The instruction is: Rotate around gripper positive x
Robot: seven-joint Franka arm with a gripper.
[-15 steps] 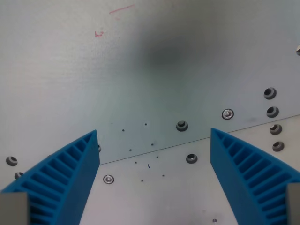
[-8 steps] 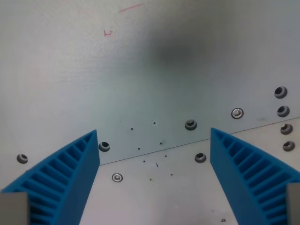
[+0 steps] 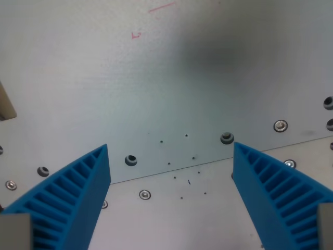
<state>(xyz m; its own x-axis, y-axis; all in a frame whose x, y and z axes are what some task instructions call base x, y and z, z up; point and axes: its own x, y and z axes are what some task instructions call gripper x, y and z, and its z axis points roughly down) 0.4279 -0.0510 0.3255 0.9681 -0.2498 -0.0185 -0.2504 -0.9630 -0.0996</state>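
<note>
Only the wrist view is given. My gripper (image 3: 171, 156) is open, its two blue ribbed fingers (image 3: 73, 198) standing far apart at the lower corners with nothing between them. Below lies a pale grey metal table plate (image 3: 156, 94). A seam (image 3: 171, 171) between two plates runs across, rising toward the wrist view's right. No object is held or near the fingertips.
Screw heads (image 3: 145, 195) and bolt holes (image 3: 130, 160) dot the plate near the seam, with more at the wrist view's right edge (image 3: 281, 125). Faint red pen marks (image 3: 136, 35) sit near the top. A beige edge (image 3: 6, 107) shows at the far left.
The whole scene has slid toward the wrist view's right, so the camera moved. A beige edge has entered at the left. The fingers keep the same spread.
</note>
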